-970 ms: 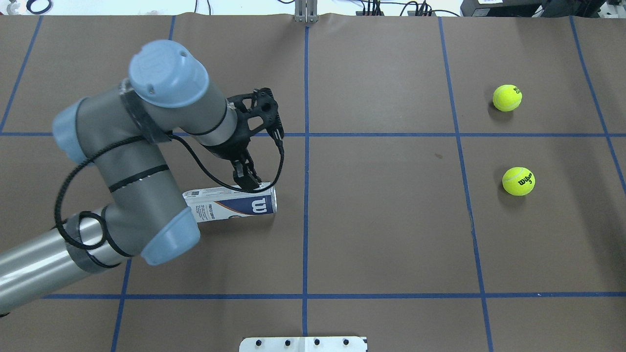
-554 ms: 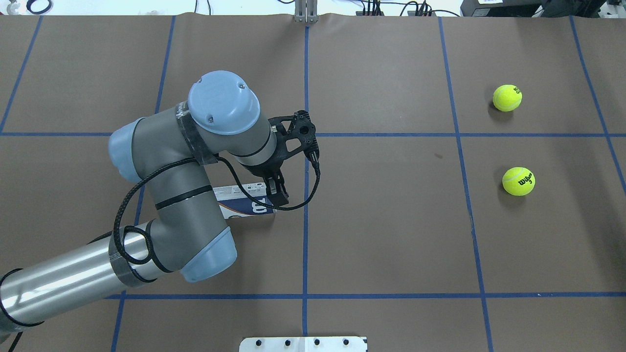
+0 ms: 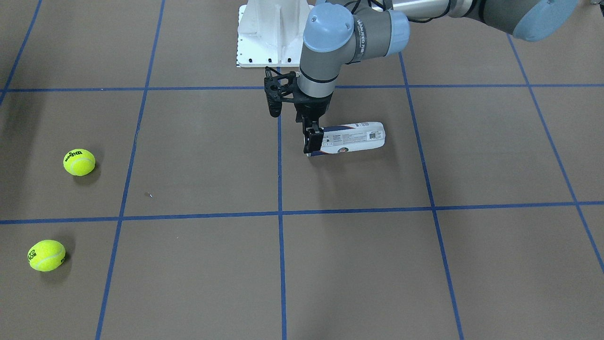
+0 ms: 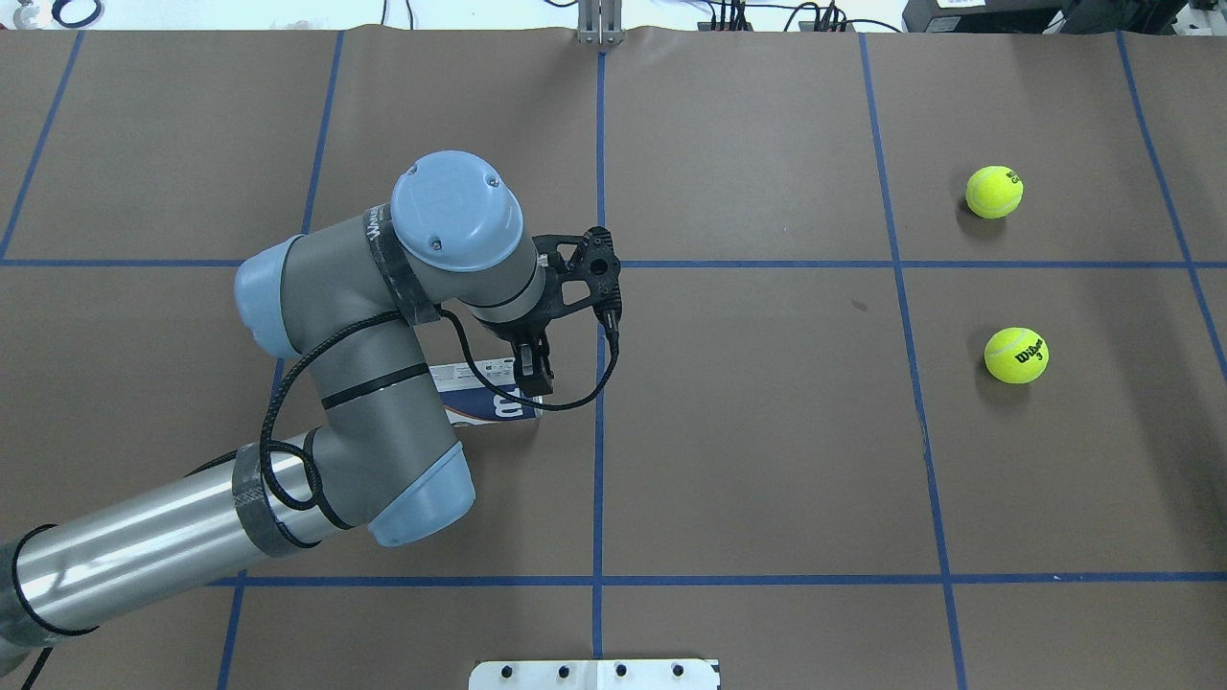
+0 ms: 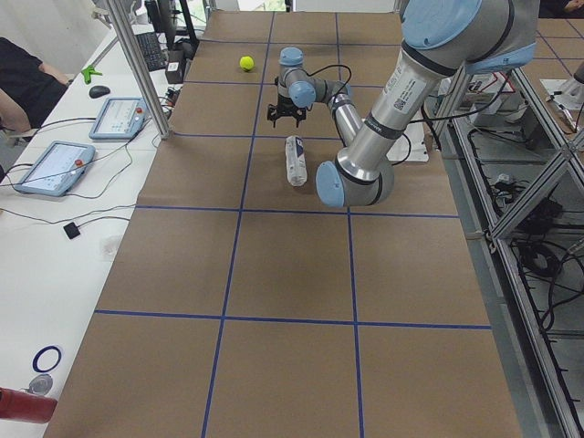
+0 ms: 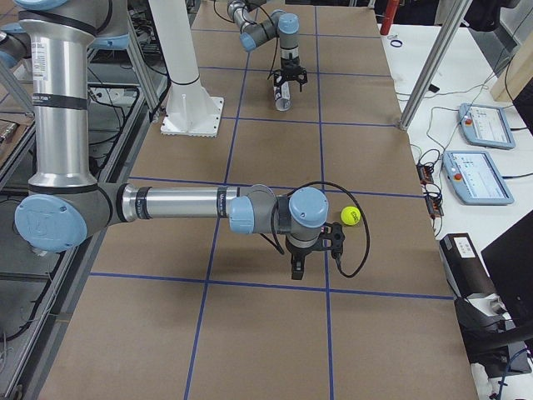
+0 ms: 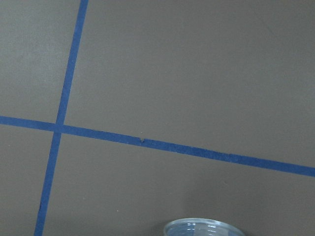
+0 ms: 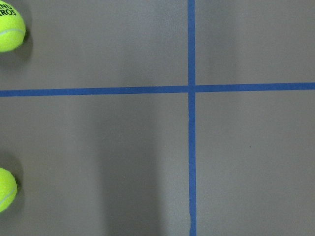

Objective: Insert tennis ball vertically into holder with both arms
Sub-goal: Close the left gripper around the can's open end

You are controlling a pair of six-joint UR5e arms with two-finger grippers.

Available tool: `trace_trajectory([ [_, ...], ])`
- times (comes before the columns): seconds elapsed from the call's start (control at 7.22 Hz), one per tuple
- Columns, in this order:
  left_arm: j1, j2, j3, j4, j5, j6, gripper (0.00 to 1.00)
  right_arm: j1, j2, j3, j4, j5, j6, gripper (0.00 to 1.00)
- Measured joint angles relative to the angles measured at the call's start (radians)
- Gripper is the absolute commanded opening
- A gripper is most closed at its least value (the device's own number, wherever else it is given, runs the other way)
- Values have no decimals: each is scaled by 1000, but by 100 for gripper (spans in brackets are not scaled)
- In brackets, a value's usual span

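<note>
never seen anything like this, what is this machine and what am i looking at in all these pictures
It is a robot with two arms, left arm and right arm, at a brown table marked with blue tape. Each ends in a two-finger end effector. One picture looks down from behind the robot, one faces it, two look from the table's ends, two come from the wrists. A clear tennis-ball can lies on its side; the left end effector is at one end, grip unclear. Two tennis balls lie loose. The right end effector hangs away from both.
</note>
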Motion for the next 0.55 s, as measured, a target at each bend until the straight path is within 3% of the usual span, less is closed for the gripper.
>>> trace_trajectory([
  [0.55, 18, 6, 21, -2, 4, 9, 99, -1, 0, -3, 0, -1, 1, 99],
])
